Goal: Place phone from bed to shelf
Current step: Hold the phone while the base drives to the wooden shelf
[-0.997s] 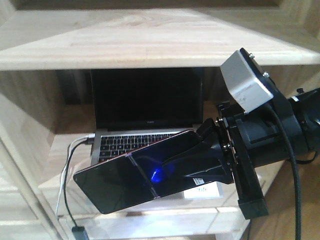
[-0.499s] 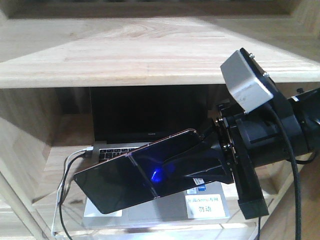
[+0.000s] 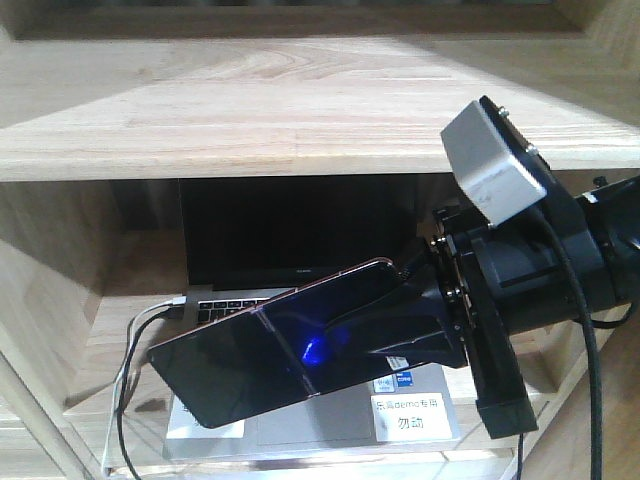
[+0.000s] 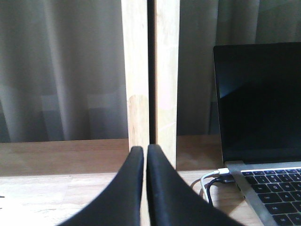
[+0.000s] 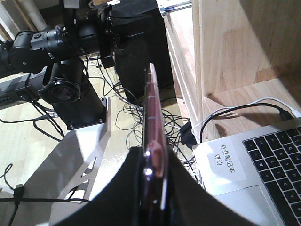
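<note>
The phone, a glossy black slab with a crease and a pinkish rim, hangs tilted in the air in front of the shelf unit. It is below the thick pale shelf and above the laptop's keyboard. My right gripper is shut on its right end. In the right wrist view the phone shows edge-on between the black fingers of the right gripper. My left gripper is shut on nothing and faces two wooden uprights. The bed is out of view.
An open grey laptop with a white label and plugged-in cables fills the lower compartment. The laptop also shows to the right of the left gripper. The robot's base, a black arm and tangled floor cables lie beyond the phone.
The shelf board and laptop have slid down in the front view, so the right gripper and phone now sit higher against them. The grip on the phone is unchanged.
</note>
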You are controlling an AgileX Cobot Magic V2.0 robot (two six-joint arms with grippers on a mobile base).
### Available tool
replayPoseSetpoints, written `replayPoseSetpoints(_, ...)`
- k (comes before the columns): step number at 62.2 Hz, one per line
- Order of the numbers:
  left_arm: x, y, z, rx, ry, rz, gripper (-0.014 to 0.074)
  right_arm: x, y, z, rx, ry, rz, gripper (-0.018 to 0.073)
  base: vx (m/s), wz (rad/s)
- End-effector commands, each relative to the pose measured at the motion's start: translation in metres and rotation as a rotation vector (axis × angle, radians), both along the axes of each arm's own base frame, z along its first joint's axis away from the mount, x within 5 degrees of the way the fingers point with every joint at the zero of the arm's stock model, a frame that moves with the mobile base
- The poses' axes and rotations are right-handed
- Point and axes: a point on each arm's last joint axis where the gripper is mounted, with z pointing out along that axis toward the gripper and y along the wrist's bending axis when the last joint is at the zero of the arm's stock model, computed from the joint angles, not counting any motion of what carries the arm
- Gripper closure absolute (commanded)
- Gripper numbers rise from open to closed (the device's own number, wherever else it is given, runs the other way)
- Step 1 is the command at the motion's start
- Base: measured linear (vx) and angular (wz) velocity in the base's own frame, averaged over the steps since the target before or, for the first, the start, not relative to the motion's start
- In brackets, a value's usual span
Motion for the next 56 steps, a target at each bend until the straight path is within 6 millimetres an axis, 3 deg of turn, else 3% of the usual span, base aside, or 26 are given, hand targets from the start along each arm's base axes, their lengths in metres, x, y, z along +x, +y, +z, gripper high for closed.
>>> replayPoseSetpoints(1, -0.0020, 0.0003, 0.0154, -0.016, -0.105, 0.004, 0.0595, -0.0114, 0.0006, 0.0201, 0.097, 0.000, 0.053, 0.0561, 0.00, 0.00)
replayPoseSetpoints(56, -0.0020, 0.0003, 0.0154, -0.016, -0.105, 0.004, 0.0595, -0.0101, 0.0007, 0.0202, 0.098, -0.006, 0.040, 0.0561, 0.00, 0.00)
